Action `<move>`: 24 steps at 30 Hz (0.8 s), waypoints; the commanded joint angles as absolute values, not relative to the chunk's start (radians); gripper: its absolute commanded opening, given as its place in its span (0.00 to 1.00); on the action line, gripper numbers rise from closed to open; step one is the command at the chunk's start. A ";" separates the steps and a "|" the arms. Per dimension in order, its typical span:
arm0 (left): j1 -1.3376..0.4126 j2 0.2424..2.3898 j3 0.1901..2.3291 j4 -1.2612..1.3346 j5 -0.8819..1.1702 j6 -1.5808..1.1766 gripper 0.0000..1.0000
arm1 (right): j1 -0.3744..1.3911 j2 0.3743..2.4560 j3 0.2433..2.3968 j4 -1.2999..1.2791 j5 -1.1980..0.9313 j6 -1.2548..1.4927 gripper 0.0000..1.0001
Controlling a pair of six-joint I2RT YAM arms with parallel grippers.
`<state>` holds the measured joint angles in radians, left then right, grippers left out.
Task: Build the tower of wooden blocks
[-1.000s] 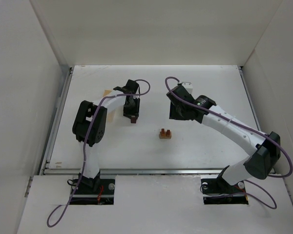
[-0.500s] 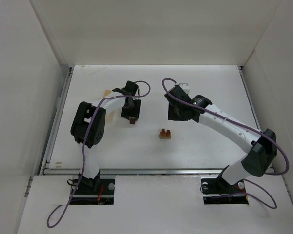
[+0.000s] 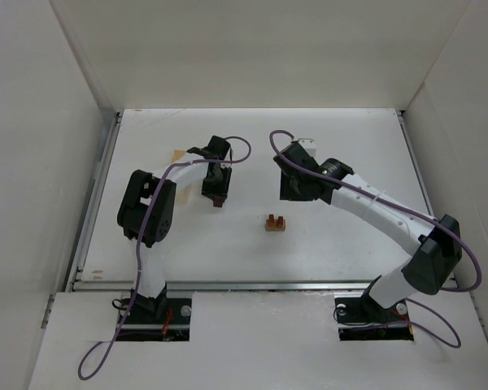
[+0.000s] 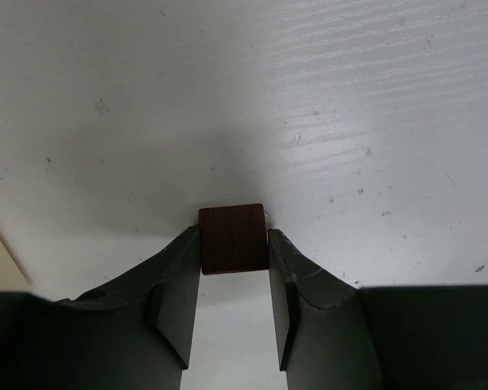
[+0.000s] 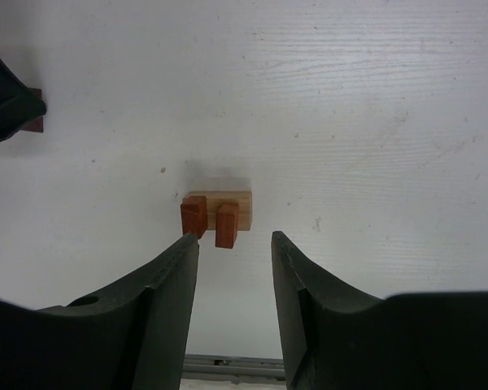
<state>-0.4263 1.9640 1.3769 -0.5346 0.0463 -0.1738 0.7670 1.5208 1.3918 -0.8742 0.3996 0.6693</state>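
tan oblong (image 5: 228,197) flat, long axis left-right, left pincer (image 4: 234,236) gripping cube (image 4: 233,240)

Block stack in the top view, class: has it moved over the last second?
No. The block stack sits at the same spot relative to the front rail.

Left tool (image 4: 234,241) clamped; right tool (image 5: 234,244) parted, hovering.

- Dark brown cube (image 4: 233,239), with fine darker grain lines.
- Two reddish-orange cubes (image 5: 193,217).
- Light tan oblong (image 5: 228,198).
- White table (image 3: 350,244), with faint grey streaks.
- Purple cables (image 3: 249,149).
- White arms (image 3: 374,207) with black joints.
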 commanded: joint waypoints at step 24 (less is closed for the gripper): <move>-0.466 1.910 1.561 -0.787 0.075 0.285 0.00 | 0.755 1.466 1.401 -0.854 0.454 0.640 0.47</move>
